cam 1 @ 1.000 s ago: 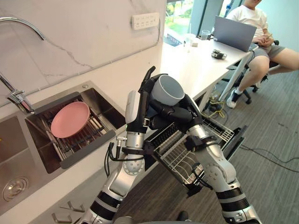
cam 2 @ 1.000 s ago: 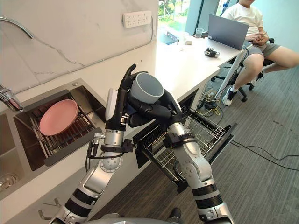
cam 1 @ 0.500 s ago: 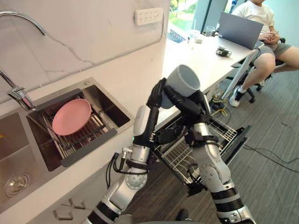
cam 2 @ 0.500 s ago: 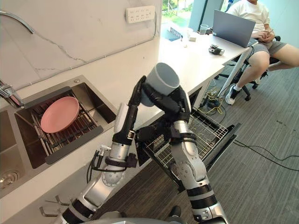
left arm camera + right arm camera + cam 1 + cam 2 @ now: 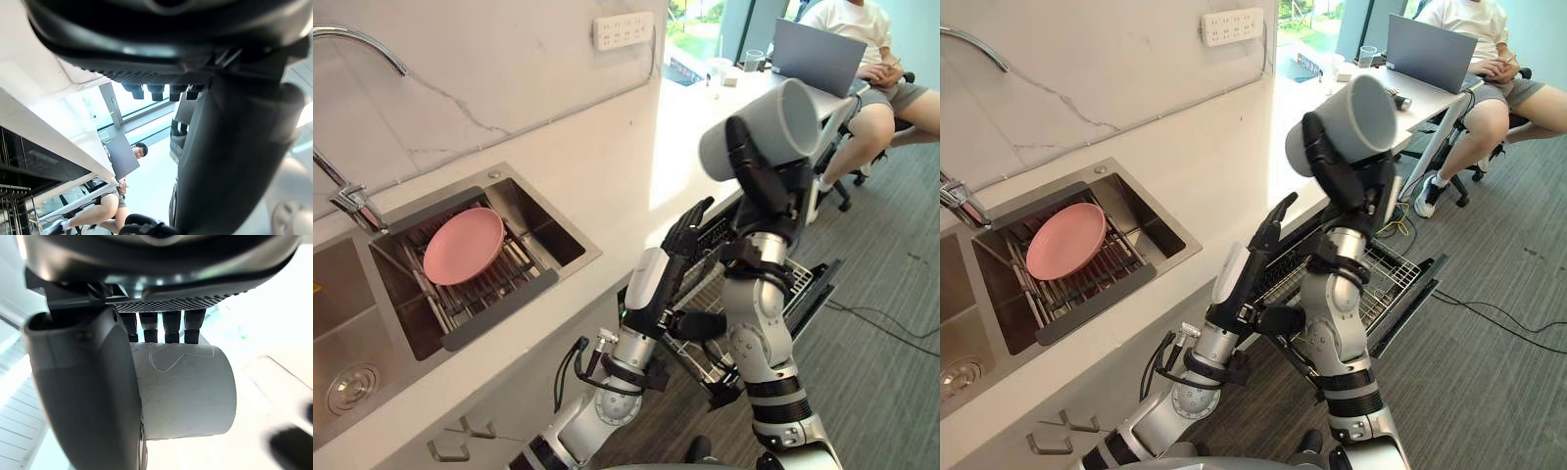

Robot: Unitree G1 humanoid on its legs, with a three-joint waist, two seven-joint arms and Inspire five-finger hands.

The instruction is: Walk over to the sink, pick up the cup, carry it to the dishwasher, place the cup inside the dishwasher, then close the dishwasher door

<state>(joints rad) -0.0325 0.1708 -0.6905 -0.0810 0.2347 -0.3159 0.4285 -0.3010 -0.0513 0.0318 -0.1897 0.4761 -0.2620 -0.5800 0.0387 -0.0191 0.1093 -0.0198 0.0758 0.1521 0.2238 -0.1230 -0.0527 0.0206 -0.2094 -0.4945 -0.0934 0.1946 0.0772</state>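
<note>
My right hand (image 5: 761, 184) is shut on the grey cup (image 5: 778, 125), which it holds high on its side over the counter's corner. In the right wrist view the fingers (image 5: 162, 326) and the thumb (image 5: 83, 387) are curled round the cup (image 5: 188, 389). Lower down, my left hand (image 5: 688, 231) is open with straight fingers, apart from the cup, at the counter's edge. The dishwasher's wire rack (image 5: 781, 278) is pulled out over the lowered door (image 5: 815, 292), below both hands.
A pink plate (image 5: 463, 245) lies on a rack in the steel sink (image 5: 543, 227) at the left, under a tap (image 5: 352, 206). The white counter (image 5: 607, 176) runs back to a desk with a laptop (image 5: 819, 55) where a person (image 5: 891, 88) sits.
The right hand has raised the cup up and to the right, tipping it onto its side. The left hand has come away from the cup and dropped lower, to the right.
</note>
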